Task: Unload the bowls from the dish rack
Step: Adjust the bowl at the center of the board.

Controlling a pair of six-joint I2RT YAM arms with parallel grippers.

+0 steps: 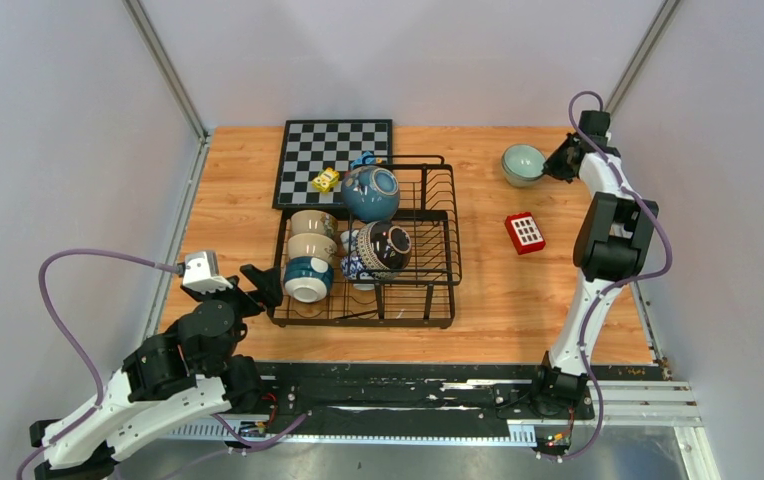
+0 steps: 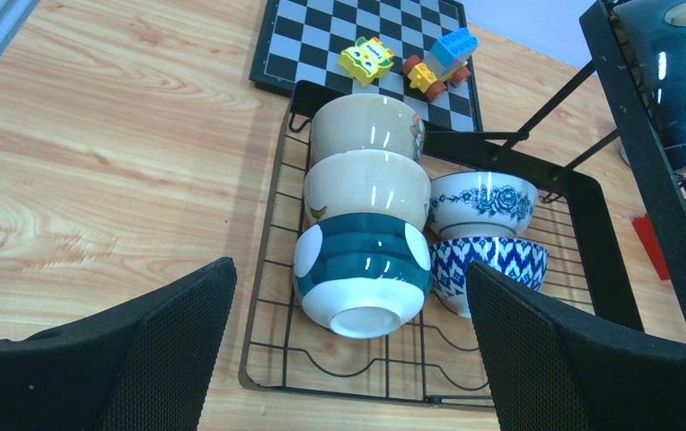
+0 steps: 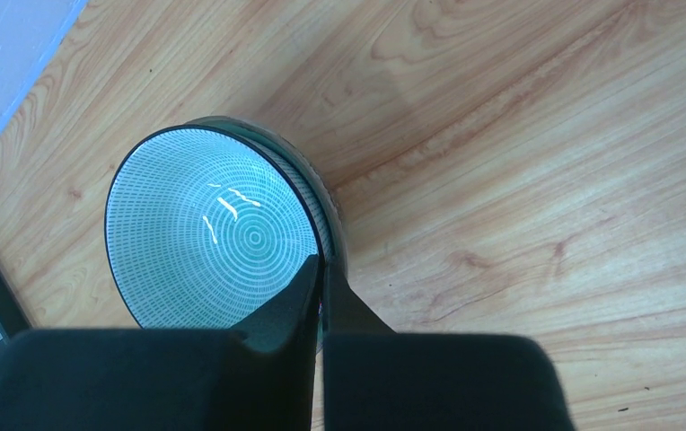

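The black wire dish rack (image 1: pixel 428 320) sits mid-table and holds several bowls: a teal blue one (image 1: pixel 370 192), a dark speckled one (image 1: pixel 385 246), and a row of two beige bowls and a teal-banded bowl (image 1: pixel 308 279) on their sides. My left gripper (image 1: pixel 263 285) is open just outside the rack's near left corner. In the left wrist view its fingers (image 2: pixel 350 296) frame the teal-banded bowl (image 2: pixel 362 278) without touching it. A pale mint green bowl (image 1: pixel 523 162) rests on the table at the far right. My right gripper (image 3: pixel 321 269) is shut on its rim (image 3: pixel 214 224), one finger inside.
A chessboard (image 1: pixel 333 160) lies behind the rack with small toy blocks (image 2: pixel 366 60) on it. A red calculator-like object (image 1: pixel 524 232) lies on the wood right of the rack. Two blue-and-white patterned bowls (image 2: pixel 486 202) sit beside the row.
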